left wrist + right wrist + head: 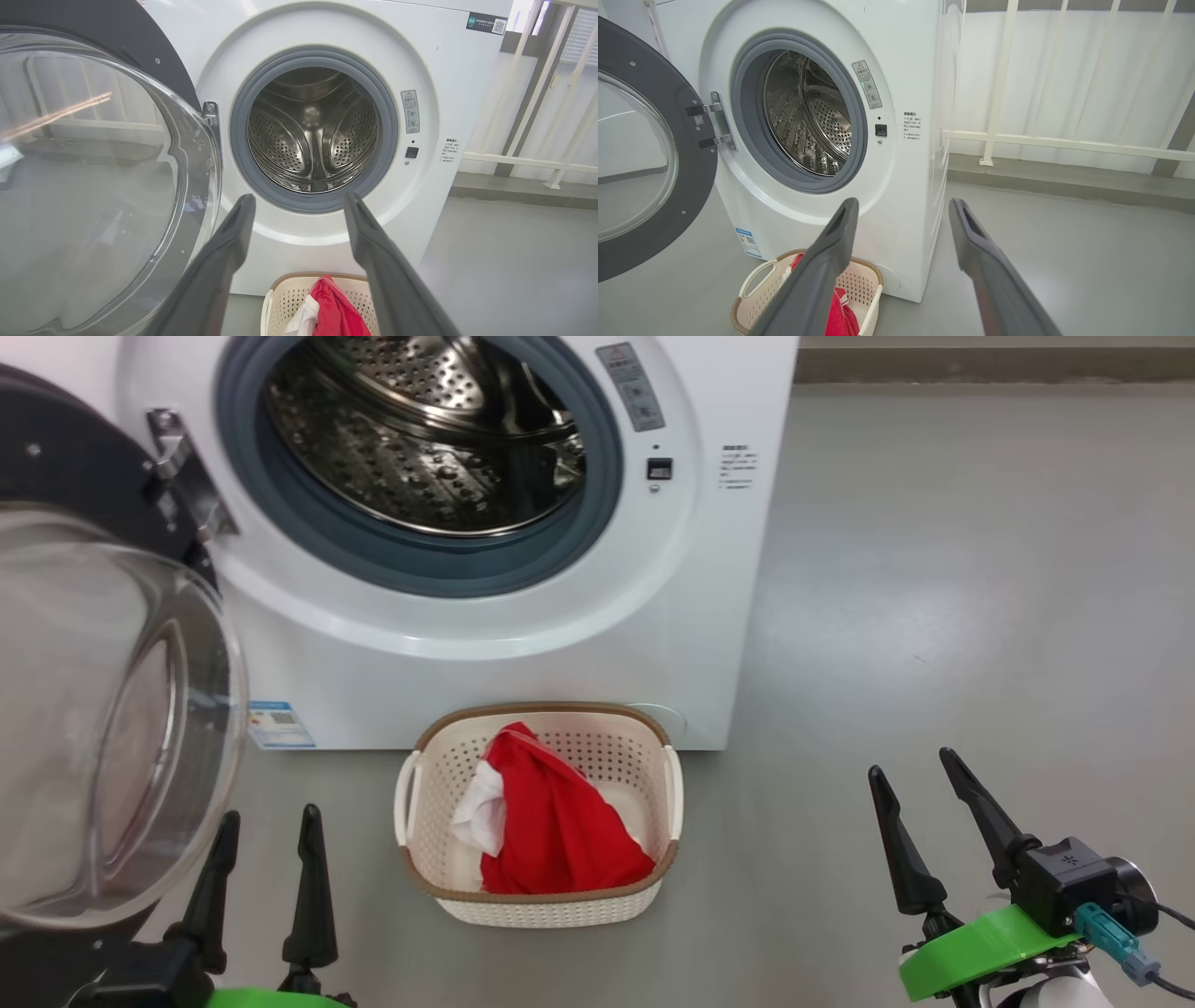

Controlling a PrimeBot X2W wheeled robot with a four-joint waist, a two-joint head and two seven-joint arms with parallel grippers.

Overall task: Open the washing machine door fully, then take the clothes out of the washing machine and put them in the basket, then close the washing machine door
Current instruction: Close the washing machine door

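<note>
The door [103, 709] hangs wide open left of the washer [523, 672]. The basket [541, 905] sits just before the washer, holding red and white clothes [551, 821]. Left gripper [271, 814] and right gripper [910, 761] hover before the washer, jaws apart.

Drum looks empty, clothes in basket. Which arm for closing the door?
Left. The left gripper, open, sits just beside the swung-out washing machine door; the right gripper is off past the basket, away from it.

washing machine [523, 672]: glossy white casing, shiny perforated steel drum [280, 144]
washing machine door [103, 709]: clear smooth glass (rim dark, smooth)
basket [607, 747]: matt perforated plastic
clothes [560, 831]: red and white cloth
</note>
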